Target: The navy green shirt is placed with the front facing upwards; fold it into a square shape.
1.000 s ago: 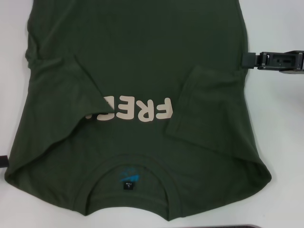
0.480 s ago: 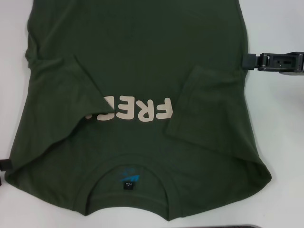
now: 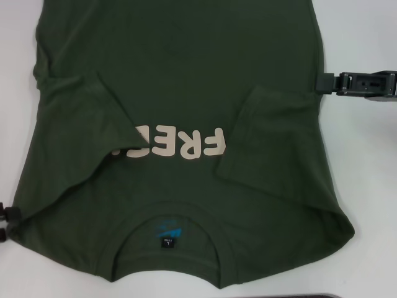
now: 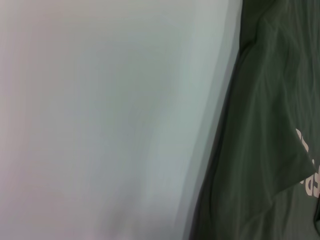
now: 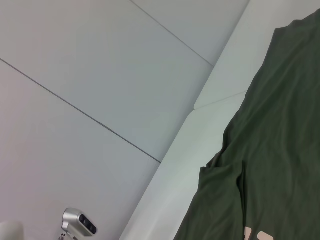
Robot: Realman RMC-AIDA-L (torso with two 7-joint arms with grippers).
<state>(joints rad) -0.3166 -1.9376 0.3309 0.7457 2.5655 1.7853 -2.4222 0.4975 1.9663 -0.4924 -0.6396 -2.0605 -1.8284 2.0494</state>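
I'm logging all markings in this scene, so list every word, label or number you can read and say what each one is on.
"FRE": cream letters on the chest of the navy green shirt, upside down in the head view; the left sleeve, folded inward, covers the rest of the word.
Blue neck label inside the collar: a blue mark, no readable words.
Small white tag below it: too small to read.
Nothing else carries text.
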